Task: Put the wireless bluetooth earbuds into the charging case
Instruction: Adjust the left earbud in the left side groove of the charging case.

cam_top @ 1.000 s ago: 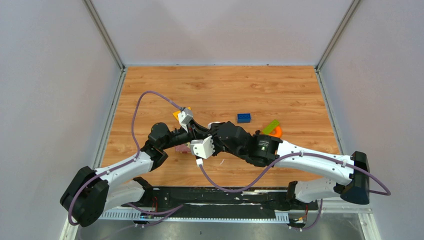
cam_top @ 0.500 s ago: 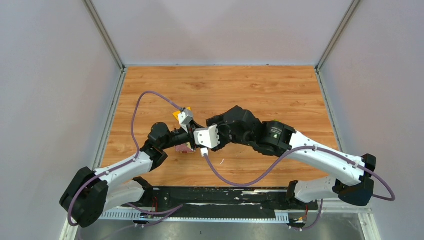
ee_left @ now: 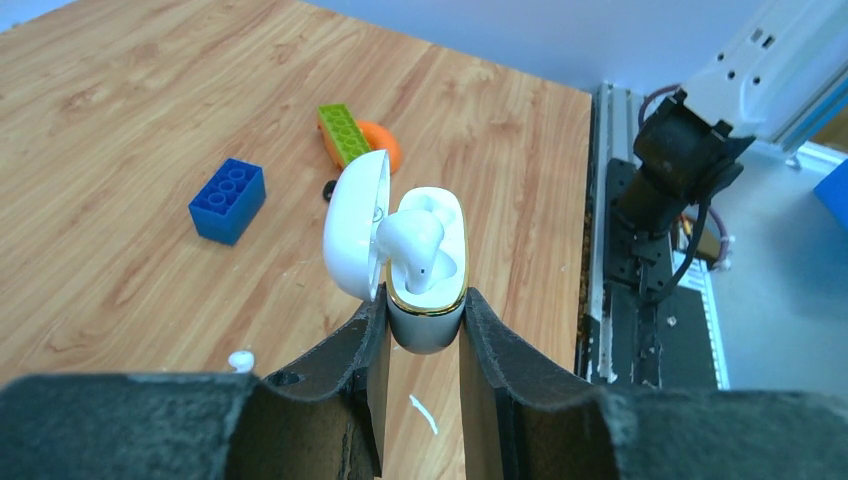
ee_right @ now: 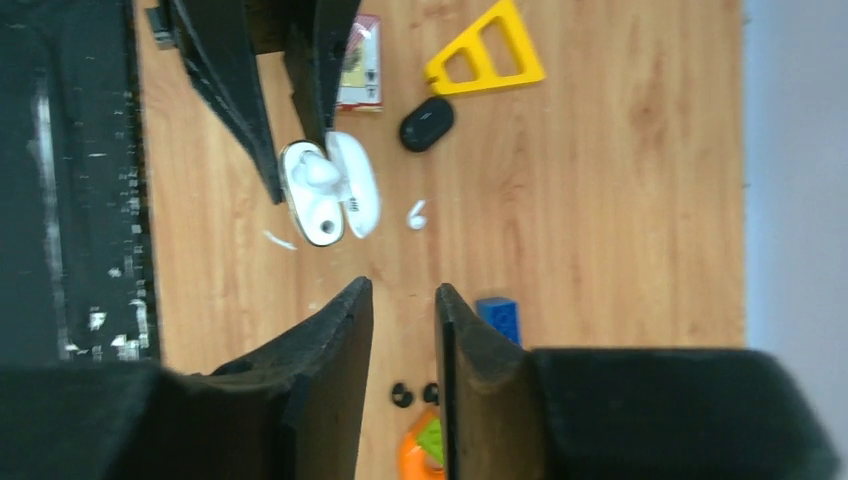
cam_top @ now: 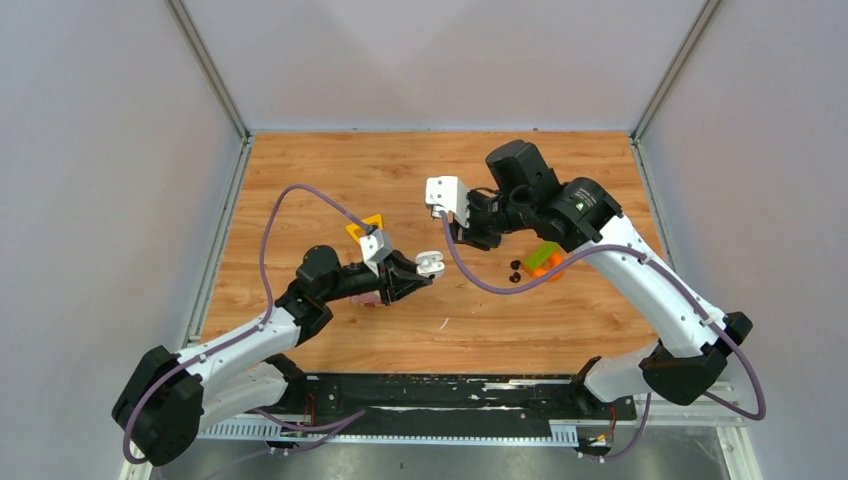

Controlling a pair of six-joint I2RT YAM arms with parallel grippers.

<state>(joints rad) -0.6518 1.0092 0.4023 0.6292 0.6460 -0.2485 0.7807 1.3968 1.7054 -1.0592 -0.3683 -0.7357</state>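
Since a second ago my right gripper (ee_right: 400, 292) has pulled off the left one and swung up toward the far right, where its jaws stand slightly apart with nothing between them. My left gripper (ee_left: 423, 308) is clamped on the lower body of the charging case (ee_left: 449, 222), whose lid (ee_left: 354, 225) hangs open on the far side. One earbud (ee_left: 410, 240) sits in a recess of the case, its rounded head standing above the gold rim. I see the other earbud (ee_right: 417, 214) lying loose on the wood just beyond the case, and a thin white sliver (ee_left: 425, 413) on the near side of it. Out to the right lie a blue brick (ee_left: 227, 200), then a green brick (ee_left: 343, 133) touching an orange piece (ee_left: 385, 148), with two small black rings (ee_right: 401, 394) near them. Out to the left are a black oval (ee_right: 427, 124), a small printed card (ee_right: 362, 75) and a yellow triangle (ee_right: 487, 50).
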